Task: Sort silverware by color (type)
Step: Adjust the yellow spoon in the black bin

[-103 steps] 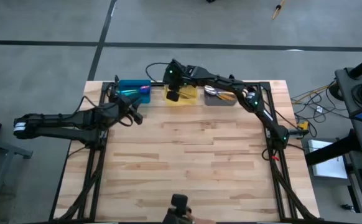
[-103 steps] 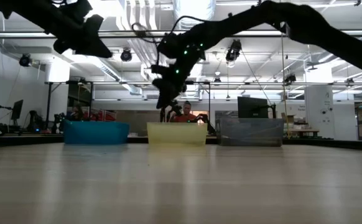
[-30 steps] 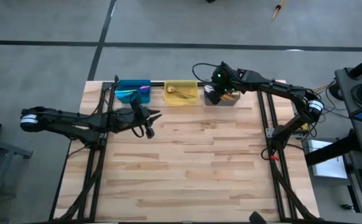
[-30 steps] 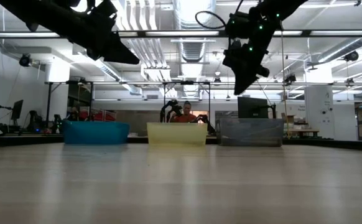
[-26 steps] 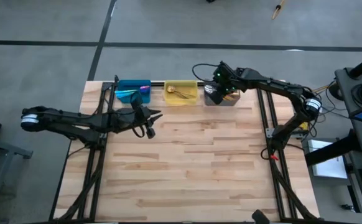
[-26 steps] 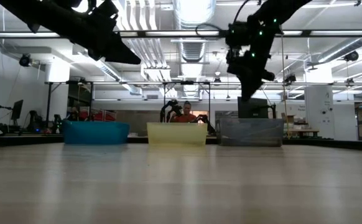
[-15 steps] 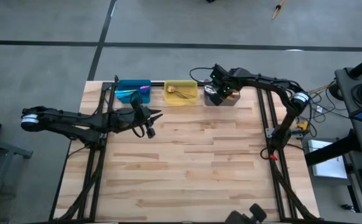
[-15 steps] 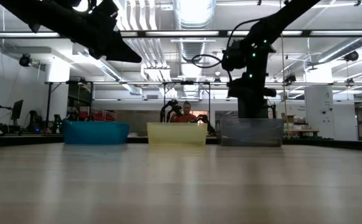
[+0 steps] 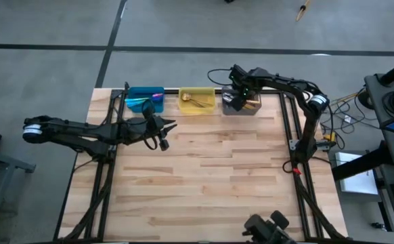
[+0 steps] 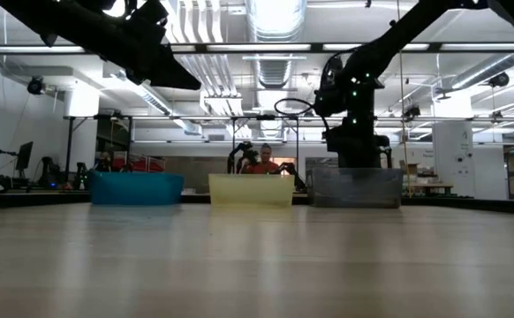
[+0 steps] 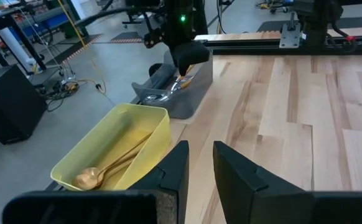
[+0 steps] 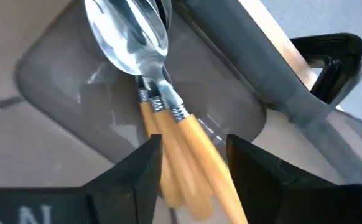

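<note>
right gripper (image 9: 233,100) lowered in gray bin (image 9: 251,110), fingers parted, nothing gripped; orange-handled spoons (image 12: 168,143) lie below. gold spoons (image 11: 109,167) seen in yellow bin (image 9: 197,109), teal-handled spoons in blue bin (image 9: 137,93). left gripper (image 9: 162,135) narrow, empty. sorting judged nearly done.

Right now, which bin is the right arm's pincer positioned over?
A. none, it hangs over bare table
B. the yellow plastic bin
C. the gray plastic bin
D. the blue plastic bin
C: the right pincer sits over the gray plastic bin, whose silver-bowled, orange-handled spoons fill the right wrist view.
</note>
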Tool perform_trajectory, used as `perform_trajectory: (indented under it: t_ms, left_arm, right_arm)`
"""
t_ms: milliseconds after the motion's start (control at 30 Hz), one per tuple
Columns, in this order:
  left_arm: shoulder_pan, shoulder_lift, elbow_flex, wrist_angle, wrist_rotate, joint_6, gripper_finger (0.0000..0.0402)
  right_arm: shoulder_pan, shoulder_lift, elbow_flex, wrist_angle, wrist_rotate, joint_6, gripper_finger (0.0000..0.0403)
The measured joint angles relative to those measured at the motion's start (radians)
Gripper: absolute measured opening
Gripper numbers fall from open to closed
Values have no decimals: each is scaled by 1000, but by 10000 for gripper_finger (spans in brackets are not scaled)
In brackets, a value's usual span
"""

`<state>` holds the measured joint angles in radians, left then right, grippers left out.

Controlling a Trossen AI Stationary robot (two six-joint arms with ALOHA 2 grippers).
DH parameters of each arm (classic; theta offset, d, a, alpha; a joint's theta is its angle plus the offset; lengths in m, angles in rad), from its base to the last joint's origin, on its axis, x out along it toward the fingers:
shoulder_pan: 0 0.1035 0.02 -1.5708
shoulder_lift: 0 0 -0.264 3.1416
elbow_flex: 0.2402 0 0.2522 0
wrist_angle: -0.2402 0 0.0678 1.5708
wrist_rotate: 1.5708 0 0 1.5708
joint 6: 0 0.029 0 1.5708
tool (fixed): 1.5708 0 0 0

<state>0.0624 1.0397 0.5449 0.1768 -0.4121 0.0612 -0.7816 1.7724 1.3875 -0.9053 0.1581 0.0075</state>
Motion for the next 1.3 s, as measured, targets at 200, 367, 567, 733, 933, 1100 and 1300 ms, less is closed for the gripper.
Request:
perform_trajectory:
  t_ms: [200, 367, 567, 733, 933, 1100, 1300]
  left_arm:
    - [0, 0, 0, 0, 0, 0, 55]
    - [0, 0, 0, 1, 0, 0, 55]
    - [0, 0, 0, 2, 0, 0, 55]
    - [0, 0, 0, 3, 0, 0, 55]
    - [0, 0, 0, 3, 0, 0, 55]
    - [0, 0, 0, 1, 0, 0, 55]
    - [0, 0, 0, 0, 0, 0, 55]
  right_arm:
    - [-26, 46, 2, 1, 0, -117, 177]
    - [-27, 75, 1, 5, -5, -150, 178]
    - [-30, 100, 1, 11, -9, -173, 168]
    - [-30, 100, 1, 14, -8, -177, 160]
    - [-30, 97, 1, 14, -5, -177, 134]
    - [-30, 96, 1, 18, 0, -180, 77]
    - [-28, 96, 0, 9, -11, -182, 43]
